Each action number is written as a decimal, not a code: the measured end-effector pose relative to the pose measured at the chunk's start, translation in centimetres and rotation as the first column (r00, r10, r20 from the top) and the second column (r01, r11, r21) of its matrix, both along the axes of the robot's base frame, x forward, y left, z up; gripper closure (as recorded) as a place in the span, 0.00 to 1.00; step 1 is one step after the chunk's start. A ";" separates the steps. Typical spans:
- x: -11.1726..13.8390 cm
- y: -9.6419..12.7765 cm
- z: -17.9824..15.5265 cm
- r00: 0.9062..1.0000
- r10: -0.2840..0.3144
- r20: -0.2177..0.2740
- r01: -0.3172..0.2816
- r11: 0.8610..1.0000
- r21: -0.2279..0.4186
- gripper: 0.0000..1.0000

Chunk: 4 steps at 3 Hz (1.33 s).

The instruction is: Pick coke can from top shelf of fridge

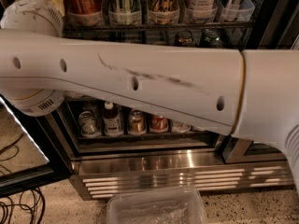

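The white arm is stretching across the whole view, hiding the middle of the fridge. The gripper is lying outside the frame, so its state cannot be told. The ribbed steel grille is running along the fridge's base. A clear plastic tub is sitting on the floor before it. Above the arm, the wire shelf is carrying cans in clear trays; a red can is standing toward its left end, its lettering unreadable. Cans and a small bottle are standing below the arm.

arm blocks fridge front; jaws out of view
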<state>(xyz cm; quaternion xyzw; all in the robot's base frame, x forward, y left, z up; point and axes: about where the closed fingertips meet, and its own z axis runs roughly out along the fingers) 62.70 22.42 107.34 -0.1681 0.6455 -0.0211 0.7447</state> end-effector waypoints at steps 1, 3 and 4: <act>1.1 -0.4 -0.4 1.000 -0.021 -0.003 0.021 1.000 -0.004 0.44; 3.6 -0.8 -0.2 0.999 -0.051 0.009 0.051 0.999 -0.002 0.43; 3.6 -0.7 -0.1 0.999 -0.050 0.009 0.050 0.999 -0.001 0.62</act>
